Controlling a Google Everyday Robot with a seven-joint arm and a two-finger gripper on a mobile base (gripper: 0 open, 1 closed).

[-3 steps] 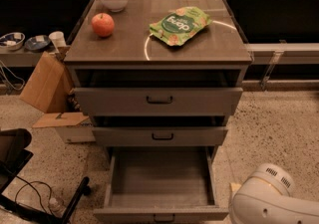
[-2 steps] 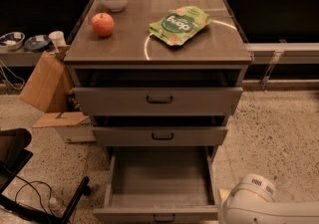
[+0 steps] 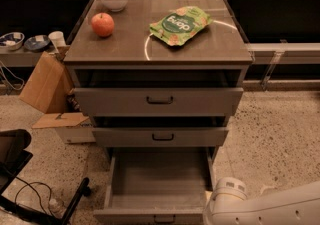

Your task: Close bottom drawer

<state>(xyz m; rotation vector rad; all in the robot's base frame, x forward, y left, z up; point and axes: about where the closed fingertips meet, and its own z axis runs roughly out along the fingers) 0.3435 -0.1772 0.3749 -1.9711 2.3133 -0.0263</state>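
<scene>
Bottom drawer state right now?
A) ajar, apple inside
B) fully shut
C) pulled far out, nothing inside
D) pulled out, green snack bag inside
C: the bottom drawer stands far out with a bare grey interior. The gripper is out of view; only the white arm shows at lower right, beside the drawer's front corner.

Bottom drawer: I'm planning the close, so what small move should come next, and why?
Probably shift the arm across to the middle of the bottom drawer front, near its handle. The drawer stands pulled far out, the arm sits off its right front corner, and the gripper is out of view.
</scene>
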